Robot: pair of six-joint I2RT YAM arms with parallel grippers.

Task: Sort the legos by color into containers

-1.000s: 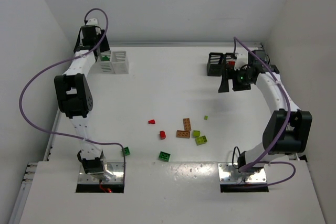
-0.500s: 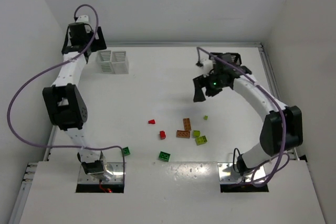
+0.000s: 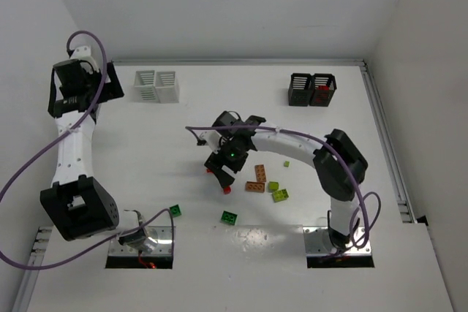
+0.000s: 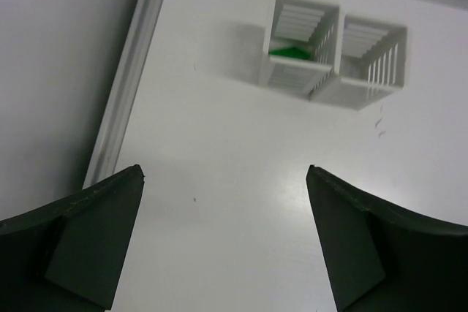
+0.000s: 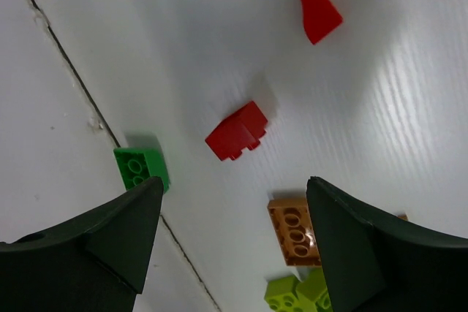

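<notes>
Loose legos lie mid-table: a red brick (image 3: pixel 227 189) (image 5: pixel 236 131), a red slope (image 5: pixel 316 9), two orange ones (image 3: pixel 260 173), lime ones (image 3: pixel 280 195) and two dark green ones (image 3: pixel 229 217) (image 3: pixel 175 210). My right gripper (image 3: pixel 223 167) (image 5: pixel 234 180) hangs open just above the red brick, holding nothing. The white containers (image 3: pixel 157 85) (image 4: pixel 369 63) stand at the back left, with a green brick (image 4: pixel 291 52) in the left bin. My left gripper (image 3: pixel 80 93) (image 4: pixel 225 173) is open and empty, high up and left of them. The black containers (image 3: pixel 313 89) stand at the back right, with red showing in the right bin.
A metal rail (image 4: pixel 128 85) runs along the table's left edge beside the left gripper. A seam (image 5: pixel 73 71) crosses the table near the green brick (image 5: pixel 142 168). White walls close in the left, back and right sides.
The left gripper opened over the white bin, left a green brick in it, and swung away left. The right arm swept from the black bins to the middle, over the red bricks.
</notes>
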